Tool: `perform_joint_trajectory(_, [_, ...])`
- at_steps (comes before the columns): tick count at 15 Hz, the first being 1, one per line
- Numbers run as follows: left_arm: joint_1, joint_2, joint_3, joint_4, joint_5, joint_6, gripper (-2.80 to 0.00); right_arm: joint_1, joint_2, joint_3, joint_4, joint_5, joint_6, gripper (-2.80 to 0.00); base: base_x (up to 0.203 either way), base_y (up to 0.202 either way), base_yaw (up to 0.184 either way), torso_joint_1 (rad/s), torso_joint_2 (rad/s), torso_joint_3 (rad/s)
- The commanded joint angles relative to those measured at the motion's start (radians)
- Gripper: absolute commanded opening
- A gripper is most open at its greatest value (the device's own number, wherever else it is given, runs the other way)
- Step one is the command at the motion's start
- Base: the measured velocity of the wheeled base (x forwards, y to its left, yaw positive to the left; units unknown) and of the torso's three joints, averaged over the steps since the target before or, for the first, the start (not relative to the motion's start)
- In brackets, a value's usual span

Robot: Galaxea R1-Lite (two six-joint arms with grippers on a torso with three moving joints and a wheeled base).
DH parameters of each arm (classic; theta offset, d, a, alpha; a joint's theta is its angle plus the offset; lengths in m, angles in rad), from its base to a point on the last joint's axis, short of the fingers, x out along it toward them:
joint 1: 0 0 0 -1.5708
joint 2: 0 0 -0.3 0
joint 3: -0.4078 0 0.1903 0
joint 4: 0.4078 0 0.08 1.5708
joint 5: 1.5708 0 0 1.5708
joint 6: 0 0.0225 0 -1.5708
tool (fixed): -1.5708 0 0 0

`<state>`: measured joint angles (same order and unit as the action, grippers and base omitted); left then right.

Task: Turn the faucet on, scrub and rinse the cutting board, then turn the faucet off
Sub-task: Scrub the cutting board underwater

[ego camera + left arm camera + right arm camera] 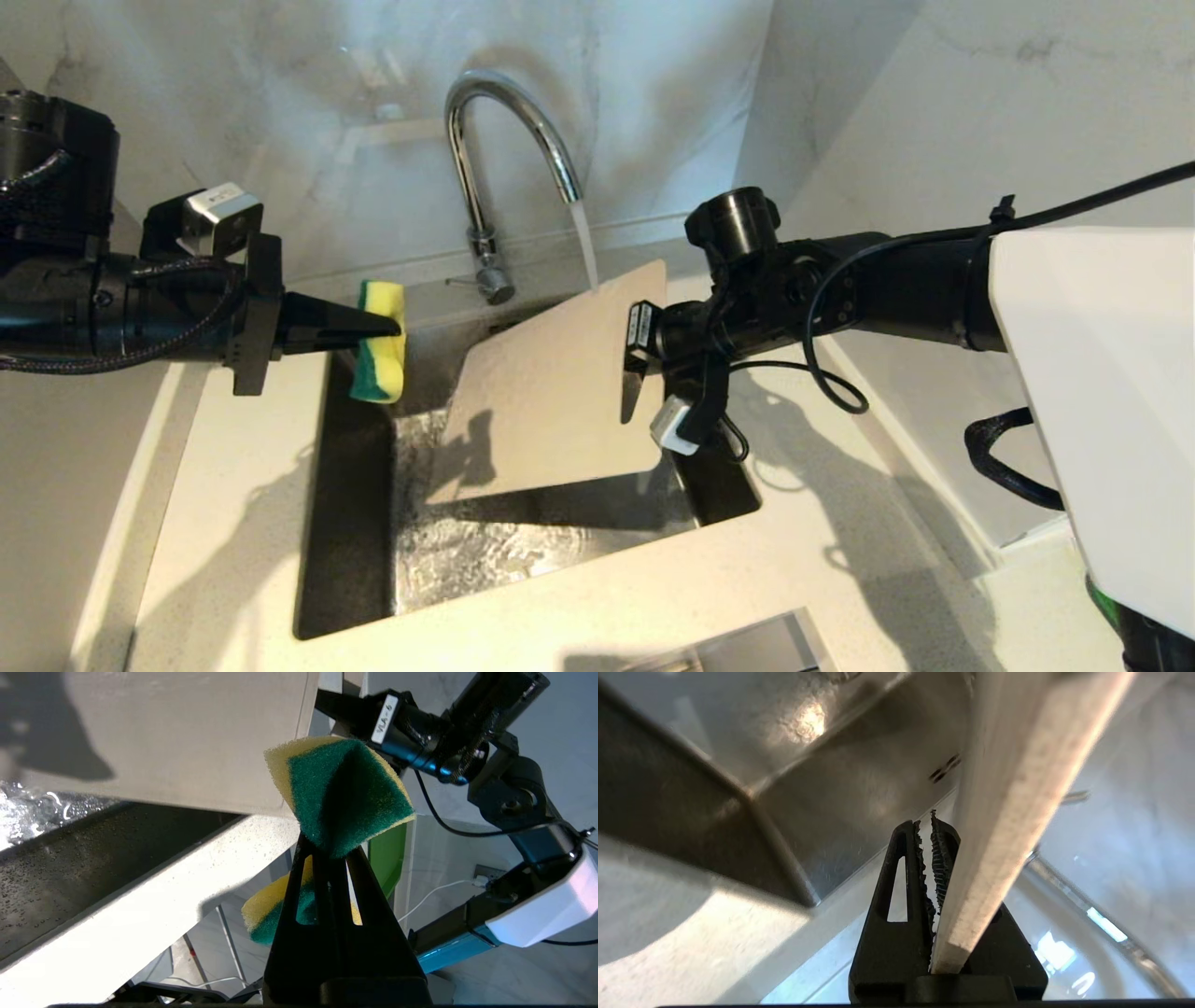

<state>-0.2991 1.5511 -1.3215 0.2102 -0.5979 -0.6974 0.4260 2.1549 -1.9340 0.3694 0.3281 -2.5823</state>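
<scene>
The cutting board (551, 392) was held tilted over the sink (355, 523) by the right pincer (633, 378), pinched at its edge, while the faucet's (509, 121) stream fell behind it; the left pincer (387, 327), clamped on a sponge (381, 341), was kept ready beside it.

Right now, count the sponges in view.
1: a yellow-and-green rectangular foam sponge, pinched in the left hand over the sink's left edge. None other visible.

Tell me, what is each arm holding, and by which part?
Left gripper pinches the sponge across its middle; right gripper clamps the cutting board by its right edge.
</scene>
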Motion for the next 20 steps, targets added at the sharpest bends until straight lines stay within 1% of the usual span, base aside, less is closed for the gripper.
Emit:
perform_joint_trajectory(1, [-0.021, 0.006, 0.013, 0.001, -0.003, -0.005, -2.8, 0.012, -0.059, 0.07, 0.001, 0.004, -0.017, -2.8, 0.0, 0.0, 0.0, 0.0, 0.0, 0.0])
perform_joint_trajectory(5, [-0.067, 0.027, 0.039, -0.002, 0.0, -0.007, -2.8, 0.05, -0.145, 0.119, 0.002, 0.0, -0.036, -2.8, 0.0, 0.0, 0.0, 0.0, 0.0, 0.0])
perform_joint_trajectory(8, [-0.088, 0.056, 0.052, -0.003, 0.001, -0.007, -2.8, 0.098, -0.185, 0.13, 0.0, 0.0, -0.038, -2.8, 0.0, 0.0, 0.0, 0.0, 0.0, 0.0])
perform_joint_trajectory(14, [-0.092, 0.121, 0.074, -0.061, 0.012, -0.007, -2.8, 0.168, -0.223, 0.182, -0.002, -0.002, -0.034, -2.8, 0.0, 0.0, 0.0, 0.0, 0.0, 0.0])
perform_joint_trajectory(16, [-0.091, 0.137, 0.075, -0.086, 0.035, -0.01, -2.8, 0.171, -0.227, 0.199, -0.006, -0.003, -0.033, -2.8, 0.0, 0.0, 0.0, 0.0, 0.0, 0.0])
perform_joint_trajectory(19, [-0.091, 0.148, 0.097, -0.195, 0.096, -0.011, -2.8, 0.178, -0.229, 0.201, -0.006, -0.003, -0.032, -2.8, 0.0, 0.0, 0.0, 0.0, 0.0, 0.0])
perform_joint_trajectory(20, [-0.089, 0.146, 0.093, -0.204, 0.099, -0.01, -2.8, 0.178, -0.232, 0.201, -0.006, -0.003, -0.032, -2.8, 0.0, 0.0, 0.0, 0.0, 0.0, 0.0])
